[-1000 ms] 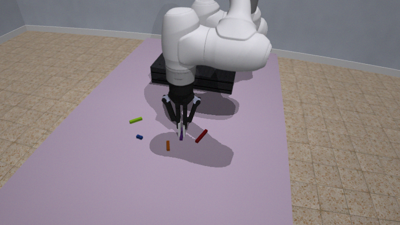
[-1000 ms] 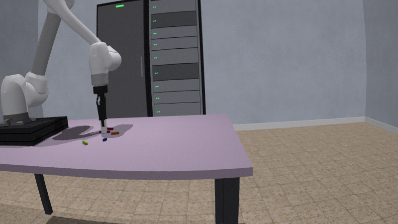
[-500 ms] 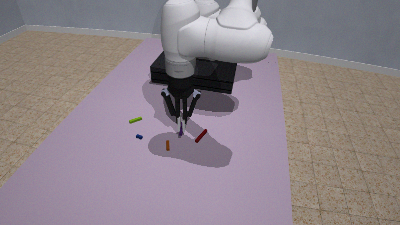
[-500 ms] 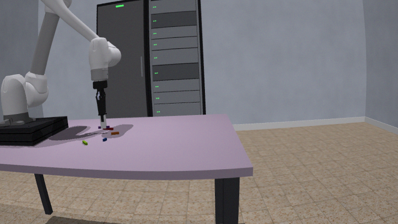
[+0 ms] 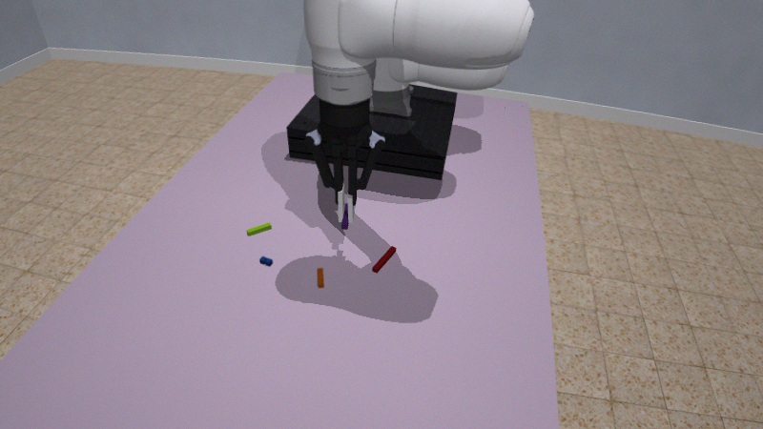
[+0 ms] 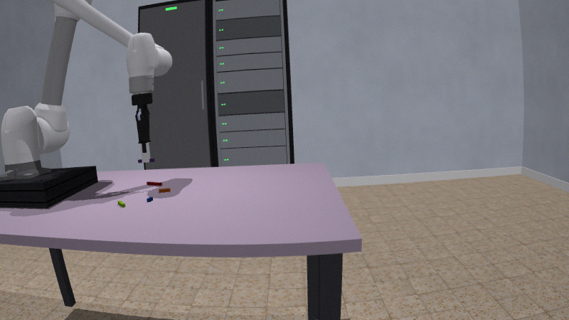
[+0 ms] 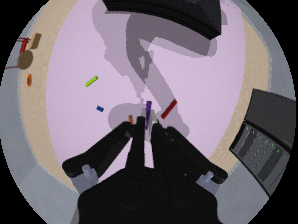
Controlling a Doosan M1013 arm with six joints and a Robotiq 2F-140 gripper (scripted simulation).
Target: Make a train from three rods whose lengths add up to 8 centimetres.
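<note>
Top view: fingers [image 5: 345, 207] [image 6: 145, 152] clamped on square-edged purple rod [image 5: 344, 219] [image 6: 151, 160] [image 7: 148, 114], frame centre, raised off matte lilac desk [image 5: 453, 362] [image 6: 238, 222] [image 7: 70, 110]. Matte red rod [image 5: 383, 259] [image 6: 154, 183] [image 7: 169, 109] lies lower right of it.

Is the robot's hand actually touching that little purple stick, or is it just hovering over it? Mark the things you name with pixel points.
Touching: the exterior view shows the purple stick [image 5: 344, 221] [image 6: 151, 160] [image 7: 148, 106] off the table [image 5: 453, 346] [image 6: 258, 207] [image 7: 70, 55], its ends poking out either side of the hand's fingertips.

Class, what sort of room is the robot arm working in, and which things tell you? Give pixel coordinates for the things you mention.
Probably a lab or server room: a tall rack with green lights [image 6: 250, 81], a table [image 6: 258, 215] and plain walls.
</note>
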